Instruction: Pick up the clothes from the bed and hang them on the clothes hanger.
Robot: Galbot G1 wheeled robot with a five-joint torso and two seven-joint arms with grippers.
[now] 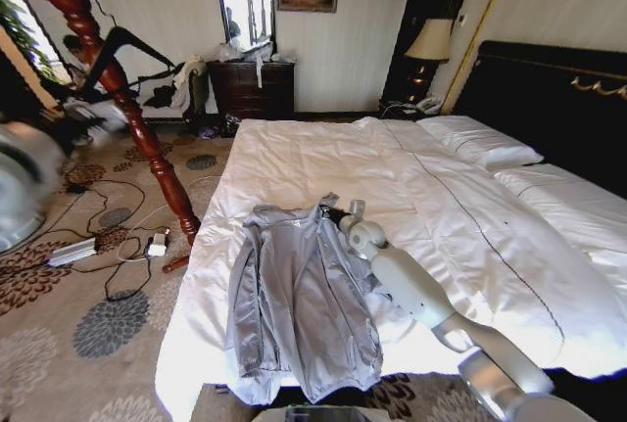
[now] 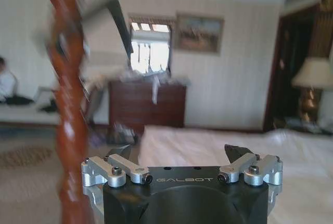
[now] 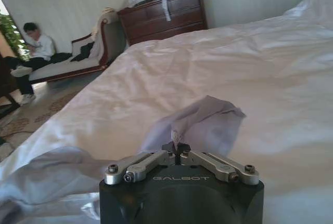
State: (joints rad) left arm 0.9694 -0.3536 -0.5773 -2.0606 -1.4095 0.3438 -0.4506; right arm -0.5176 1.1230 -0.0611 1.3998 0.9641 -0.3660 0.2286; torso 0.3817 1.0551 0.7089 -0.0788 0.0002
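At the far left, the left arm is a raised blur near the coat stand (image 1: 118, 84). Its wrist view shows the left tool (image 2: 179, 157) released, jaws spread wide with nothing between them, and the red-brown post of the stand close beside it. A black hanger (image 1: 132, 50) hangs on the stand, up by the hooks.

Next comes the bed (image 1: 470, 216), its white duvet rumpled. The jacket (image 1: 294, 295) lies flat on the near corner on the robot's left side, light grey, front up, hem toward the near side edge and hood toward the far side.

To the right of the jacket, the right arm reaches in from the lower right across the duvet. The right tool (image 1: 340, 214) is at the collar end; in its wrist view the right tool (image 3: 177, 149) is clenched, jaws together on a pinch of the hood fabric, which stands up in a small peak off the duvet.
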